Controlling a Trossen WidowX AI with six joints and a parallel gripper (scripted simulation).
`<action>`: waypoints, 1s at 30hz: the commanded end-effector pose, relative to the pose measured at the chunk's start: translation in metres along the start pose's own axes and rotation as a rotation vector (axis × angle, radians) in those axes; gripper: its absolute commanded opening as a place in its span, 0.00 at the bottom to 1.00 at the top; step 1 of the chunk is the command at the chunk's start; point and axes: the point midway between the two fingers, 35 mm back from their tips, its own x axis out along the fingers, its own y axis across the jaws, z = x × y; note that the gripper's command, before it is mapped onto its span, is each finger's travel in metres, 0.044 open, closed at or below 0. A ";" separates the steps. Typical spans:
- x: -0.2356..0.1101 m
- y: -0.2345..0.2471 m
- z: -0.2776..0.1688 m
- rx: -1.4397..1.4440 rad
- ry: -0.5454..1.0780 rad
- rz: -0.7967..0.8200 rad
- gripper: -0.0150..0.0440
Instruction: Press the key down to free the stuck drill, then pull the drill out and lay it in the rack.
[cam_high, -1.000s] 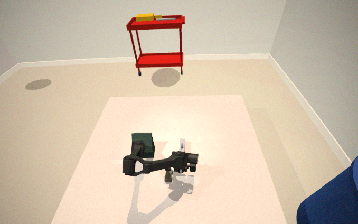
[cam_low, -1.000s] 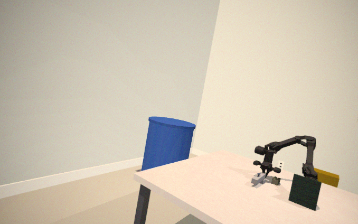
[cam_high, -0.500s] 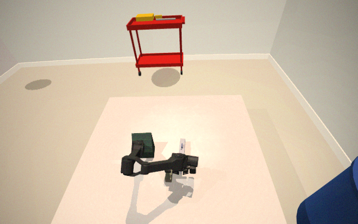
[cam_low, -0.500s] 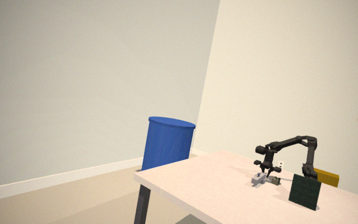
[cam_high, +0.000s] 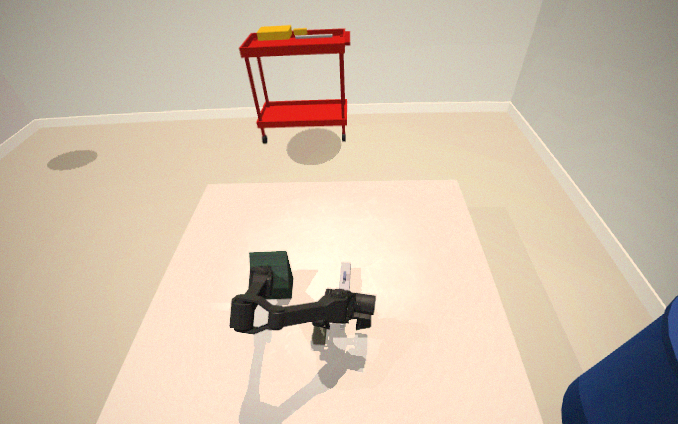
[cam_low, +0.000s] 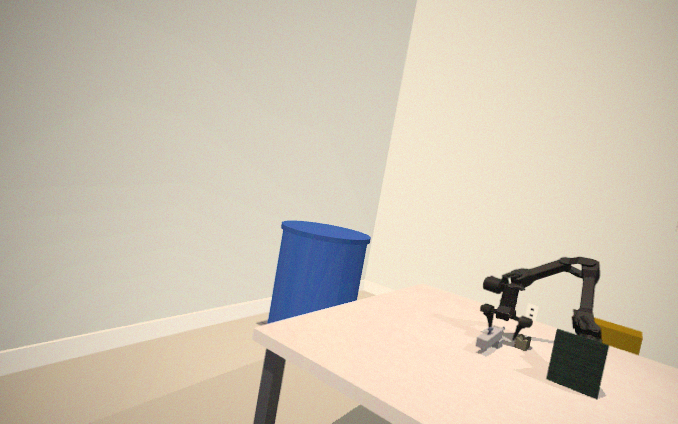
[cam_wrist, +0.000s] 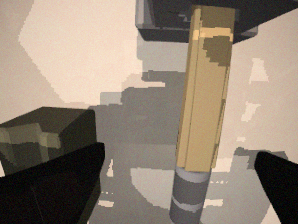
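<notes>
The drill (cam_wrist: 205, 100) shows a long tan section with a grey round section below it in the wrist view. Its upper end meets the grey housing block (cam_high: 345, 285) (cam_low: 485, 342) (cam_wrist: 165, 25). A small blue piece (cam_high: 344, 275), perhaps the key, shows on top of the block. A small olive block (cam_high: 319, 338) (cam_low: 523, 344) (cam_wrist: 65, 125) with a notched top, apparently the rack, stands left of the drill in the wrist view. My gripper (cam_high: 342, 328) (cam_low: 504, 333) (cam_wrist: 181, 155) is open and empty, low over the table, its fingers on either side of the drill without touching it.
A dark green box (cam_high: 281, 267) (cam_low: 577, 362) stands by the arm's base on the table (cam_high: 425, 225) (cam_low: 400, 340). A yellow box (cam_low: 622, 337) shows behind the base. A blue barrel (cam_high: 625, 370) (cam_low: 320, 280) and a red cart (cam_high: 302, 114) stand away from the table.
</notes>
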 end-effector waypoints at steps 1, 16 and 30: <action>0.001 0.000 0.002 0.003 -0.001 0.000 1.00; 0.005 0.000 0.010 0.003 -0.001 0.000 1.00; 0.004 0.000 0.009 0.001 0.000 -0.001 0.47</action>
